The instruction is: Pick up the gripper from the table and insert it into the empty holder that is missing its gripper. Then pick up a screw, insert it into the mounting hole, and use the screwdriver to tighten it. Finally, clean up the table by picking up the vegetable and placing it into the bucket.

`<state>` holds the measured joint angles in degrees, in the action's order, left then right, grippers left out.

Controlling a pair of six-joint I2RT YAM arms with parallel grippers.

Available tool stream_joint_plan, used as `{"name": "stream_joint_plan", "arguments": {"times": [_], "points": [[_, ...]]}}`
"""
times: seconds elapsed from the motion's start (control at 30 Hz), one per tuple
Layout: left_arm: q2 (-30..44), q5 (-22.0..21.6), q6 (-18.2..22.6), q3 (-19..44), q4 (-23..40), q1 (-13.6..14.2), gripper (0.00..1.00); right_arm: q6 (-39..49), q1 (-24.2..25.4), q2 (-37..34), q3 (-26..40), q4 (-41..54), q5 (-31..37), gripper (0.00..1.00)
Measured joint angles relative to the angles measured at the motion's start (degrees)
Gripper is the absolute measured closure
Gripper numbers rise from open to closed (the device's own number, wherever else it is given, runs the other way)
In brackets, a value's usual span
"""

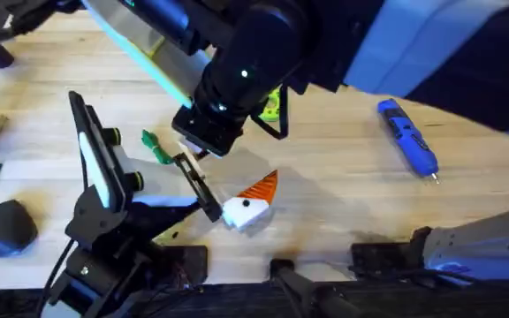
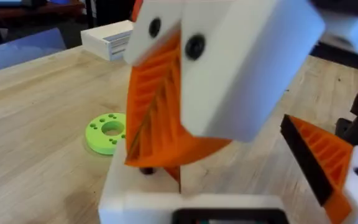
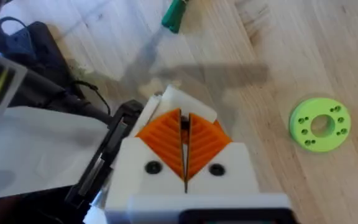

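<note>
**Progress.** In the overhead view the orange ribbed gripper piece (image 1: 263, 187) lay against the white holder (image 1: 237, 215) of the left gripper, well above the table. It looked seated, so step 1 was judged done or nearly done. A dark spot marked the mounting hole (image 1: 246, 205); whether it held a screw was too small to tell. The blue screwdriver (image 1: 407, 137) lay flat on the right side of the table, well apart from both arms, so tightening was judged not yet done. The dark-green vegetable (image 1: 155, 147) lay on the table between the left arm (image 1: 104, 190) and the right arm's head, so the clean-up was also outstanding.

**Grippers.** The right gripper (image 3: 184, 118) had its 2 orange pads (image 3: 166, 140) pressed together, with only a thin seam between them. Whether anything was pinched in that seam could not be told. It hung well above the table, near a black stand (image 3: 114, 146). The left arm's gripper was spread.

**Count.**
- 1 screwdriver
- 1 vegetable
- 1 holder with 1 orange piece, overhead
- 1 bright green holed disc (image 3: 320, 123)
- 1 white box (image 2: 107, 40) at the far table edge
- at least 3 orange ribbed pieces in the left wrist view, the right gripper's 2 pressed together and a smaller one (image 2: 328, 158) standing apart
</note>
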<state>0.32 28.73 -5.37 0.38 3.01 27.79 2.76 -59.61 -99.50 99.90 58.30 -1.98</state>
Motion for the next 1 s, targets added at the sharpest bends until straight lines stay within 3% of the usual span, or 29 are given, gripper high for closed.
{"name": "stream_joint_plan", "arguments": {"times": [0.07,0.13,0.3,0.33,0.77,1.0], "points": [[0.0,0.0,0.0,0.0,0.0,0.0,0.015,0.0,0.0,0.0,0.0,0.0,0.0,0.993],[0.0,0.0,0.0,0.0,0.0,0.0,0.015,-0.5,0.0,0.0,0.0,0.0,0.0,0.872],[0.0,-0.1,-0.1,0.0,0.0,0.0,0.015,-1.3,0.7,0.2,0.0,-0.2,2.3,0.139],[0.0,-0.1,0.0,0.0,0.0,0.0,0.015,-1.6,1.4,0.3,0.0,-0.1,2.6,0.045],[0.0,0.0,0.0,0.0,0.0,0.0,0.015,-6.6,7.9,5.7,-0.4,6.2,-3.9,0.008],[0.0,-0.3,0.0,0.0,0.0,0.0,0.035,-10.4,7.9,14.5,-11.0,2.1,-5.0,0.008]]}}
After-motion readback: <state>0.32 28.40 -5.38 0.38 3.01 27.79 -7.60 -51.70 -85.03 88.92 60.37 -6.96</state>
